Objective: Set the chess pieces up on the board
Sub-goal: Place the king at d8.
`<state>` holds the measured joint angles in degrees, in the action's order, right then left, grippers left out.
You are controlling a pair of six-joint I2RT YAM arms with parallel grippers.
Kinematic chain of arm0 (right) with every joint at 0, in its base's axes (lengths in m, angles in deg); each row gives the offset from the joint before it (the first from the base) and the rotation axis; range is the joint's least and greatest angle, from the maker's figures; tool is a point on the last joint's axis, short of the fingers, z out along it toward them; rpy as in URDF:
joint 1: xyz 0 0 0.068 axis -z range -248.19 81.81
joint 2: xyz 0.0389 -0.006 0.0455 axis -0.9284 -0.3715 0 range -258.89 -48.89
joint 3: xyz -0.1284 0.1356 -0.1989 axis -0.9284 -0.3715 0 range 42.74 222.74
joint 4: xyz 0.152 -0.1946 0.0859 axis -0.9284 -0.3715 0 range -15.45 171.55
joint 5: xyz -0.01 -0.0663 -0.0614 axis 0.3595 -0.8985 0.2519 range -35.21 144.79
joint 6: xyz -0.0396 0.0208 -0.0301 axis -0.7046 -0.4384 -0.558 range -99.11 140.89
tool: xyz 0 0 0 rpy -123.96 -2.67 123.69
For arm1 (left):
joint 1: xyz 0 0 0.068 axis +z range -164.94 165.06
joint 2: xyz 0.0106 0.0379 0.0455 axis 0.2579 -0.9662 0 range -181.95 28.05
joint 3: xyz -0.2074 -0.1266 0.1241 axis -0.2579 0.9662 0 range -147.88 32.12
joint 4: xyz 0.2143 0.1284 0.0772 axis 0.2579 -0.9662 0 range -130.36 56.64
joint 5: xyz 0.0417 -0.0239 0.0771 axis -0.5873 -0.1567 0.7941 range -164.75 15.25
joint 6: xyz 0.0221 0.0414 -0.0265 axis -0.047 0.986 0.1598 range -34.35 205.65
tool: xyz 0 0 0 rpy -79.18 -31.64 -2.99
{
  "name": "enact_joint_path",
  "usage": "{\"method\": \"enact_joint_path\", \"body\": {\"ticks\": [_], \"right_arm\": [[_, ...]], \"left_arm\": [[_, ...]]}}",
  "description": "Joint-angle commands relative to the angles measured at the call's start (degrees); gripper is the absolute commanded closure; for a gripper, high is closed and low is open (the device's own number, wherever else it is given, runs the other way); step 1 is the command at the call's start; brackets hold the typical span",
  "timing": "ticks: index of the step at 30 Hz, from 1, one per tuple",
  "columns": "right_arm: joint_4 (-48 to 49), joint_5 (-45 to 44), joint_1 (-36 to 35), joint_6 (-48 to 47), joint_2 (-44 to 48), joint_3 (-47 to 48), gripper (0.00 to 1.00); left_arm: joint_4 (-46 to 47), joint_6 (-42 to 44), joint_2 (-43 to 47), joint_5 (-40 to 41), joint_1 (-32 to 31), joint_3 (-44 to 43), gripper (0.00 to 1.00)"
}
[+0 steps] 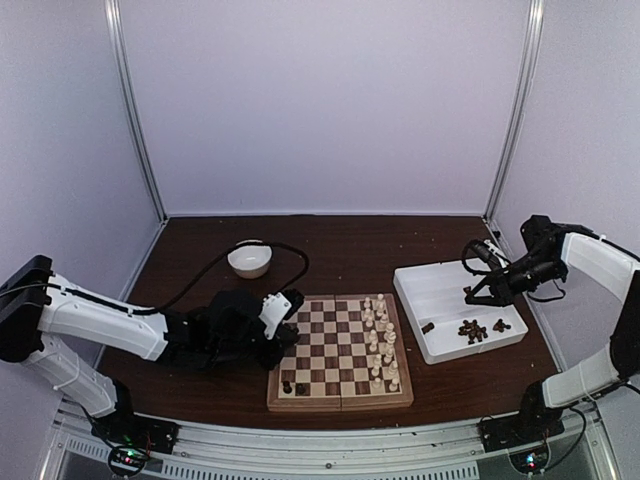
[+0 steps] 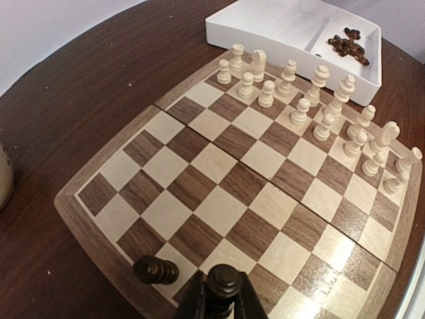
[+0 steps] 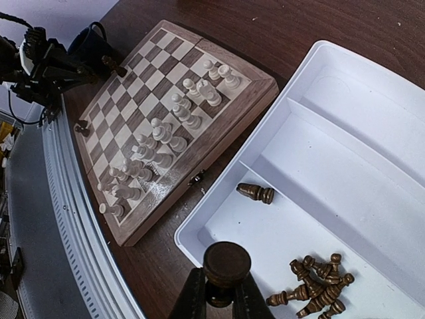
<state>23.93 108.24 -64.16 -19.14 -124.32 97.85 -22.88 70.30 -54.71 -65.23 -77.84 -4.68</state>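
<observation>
The board (image 1: 340, 402) lies at front centre, with cream chess pieces (image 1: 380, 338) filling its two right-hand columns. Two dark pieces (image 1: 293, 387) stand at its front left corner. My left gripper (image 2: 222, 302) hovers over the board's left edge, shut on a dark piece (image 2: 224, 279) held upright. Another dark piece (image 2: 156, 270) stands on the edge square right beside it. My right gripper (image 3: 226, 292) is shut on a dark piece (image 3: 226, 262) above the white tray. A heap of dark pieces (image 3: 315, 286) and one lying alone (image 3: 255, 193) remain in its near compartment.
A white bowl (image 1: 249, 258) sits behind the board's left side, with a black cable looping past it. The tray (image 1: 440, 280) stands to the right of the board. Its far compartment holds nothing. Metal frame posts rise at the back corners.
</observation>
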Motion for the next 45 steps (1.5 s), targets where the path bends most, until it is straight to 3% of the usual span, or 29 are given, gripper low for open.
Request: {"method": "enact_joint_path", "body": {"ticks": [1, 12, 23, 45], "right_arm": [[1.2, -1.6, 0.0, 1.1, 0.3, -0.8, 0.91], [2.2, -2.4, 0.0, 2.3, -1.6, -0.6, 0.91], [2.4, -2.9, 0.0, 2.6, -1.9, -0.8, 0.91], [2.0, -2.7, 0.0, 2.2, -1.7, -1.0, 0.91]], "left_arm": [[10.3, 2.3, 2.6, 6.7, -2.2, 3.7, 0.97], [20.7, 0.2, 1.9, 10.3, -3.5, 11.6, 0.97], [27.4, -2.6, -4.1, 6.2, -3.5, 12.2, 0.96], [28.3, -5.7, -8.4, 7.1, -1.7, 11.5, 0.9]]}}
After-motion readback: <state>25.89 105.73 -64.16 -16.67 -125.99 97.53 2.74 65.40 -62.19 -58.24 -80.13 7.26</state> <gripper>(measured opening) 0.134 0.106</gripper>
